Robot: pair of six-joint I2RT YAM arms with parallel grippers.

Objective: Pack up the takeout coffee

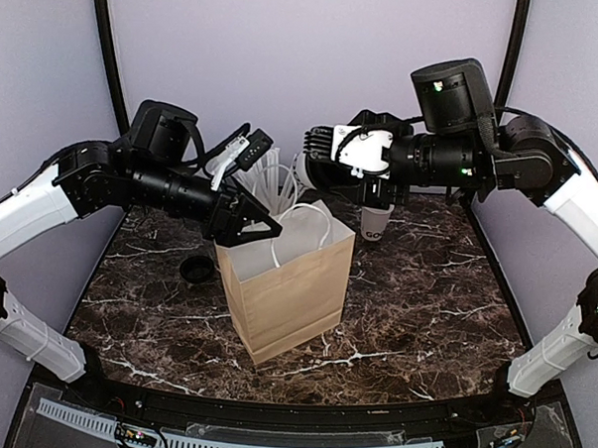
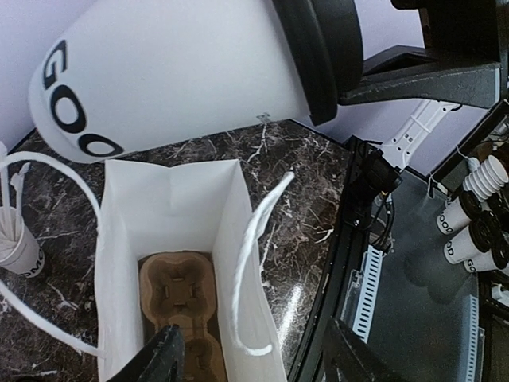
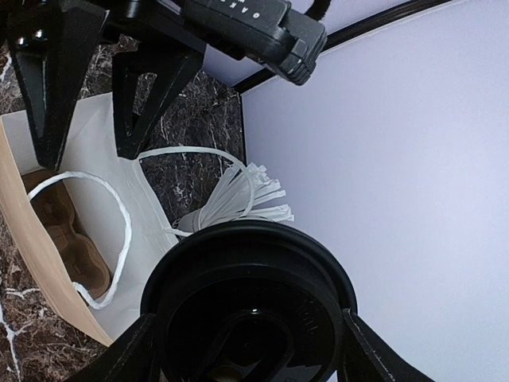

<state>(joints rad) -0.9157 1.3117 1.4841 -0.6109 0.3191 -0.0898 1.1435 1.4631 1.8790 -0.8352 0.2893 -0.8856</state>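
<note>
The takeout coffee point(image 2: 183, 72), a white cup with dark lettering and a black lid point(image 3: 250, 302), hangs on its side above the bag's mouth. My right gripper point(image 3: 246, 350) is shut on it at the lid end, and in the top view it point(image 1: 316, 165) holds the cup point(image 1: 301, 173) just behind the bag. The brown paper bag point(image 1: 286, 283) stands open, with a cardboard cup carrier point(image 2: 179, 294) at its bottom. My left gripper point(image 2: 254, 362) is open at the bag's rim, one finger over the inside, the other outside. It point(image 1: 254, 224) sits at the bag's left top edge.
A white cup full of white straws point(image 1: 271, 183) stands behind the bag. A lidless lettered cup point(image 1: 373, 222) stands at the back right of it. A loose black lid point(image 1: 196, 270) lies left of the bag. Several spare cups point(image 2: 477, 215) sit beyond the table's edge.
</note>
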